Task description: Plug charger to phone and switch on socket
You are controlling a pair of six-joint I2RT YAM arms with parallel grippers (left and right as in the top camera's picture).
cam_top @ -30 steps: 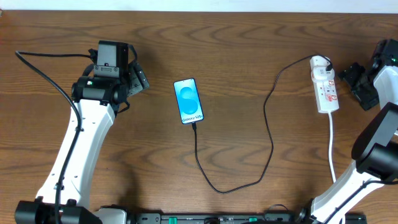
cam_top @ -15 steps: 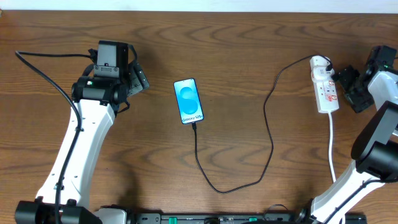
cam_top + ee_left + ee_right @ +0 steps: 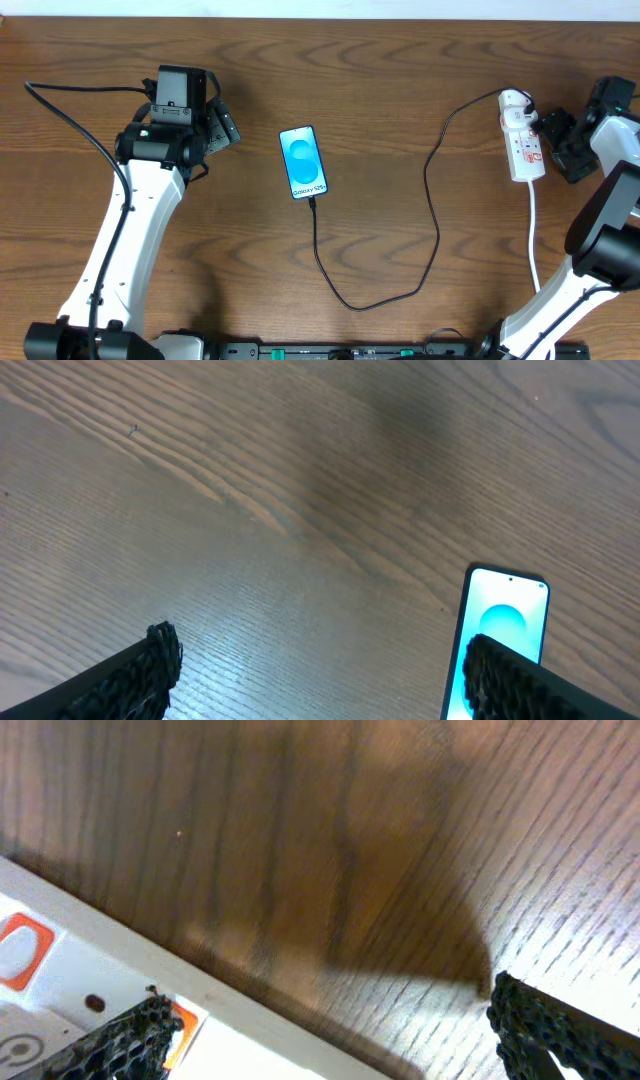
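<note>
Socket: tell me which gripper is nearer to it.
Right. The right gripper hangs open close beside the socket, on its outer side. The left gripper, also open, is far across the table, beyond the phone.

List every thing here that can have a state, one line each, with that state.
phone: lying flat, screen lit.
charger: one end at the phone's bottom edge, apparently plugged in; other end runs to the socket's far end.
socket: white plug inserted; switch on or off cannot be told.
left gripper: open, empty, beside the phone.
right gripper: open, empty, one finger at the socket's edge.
</note>
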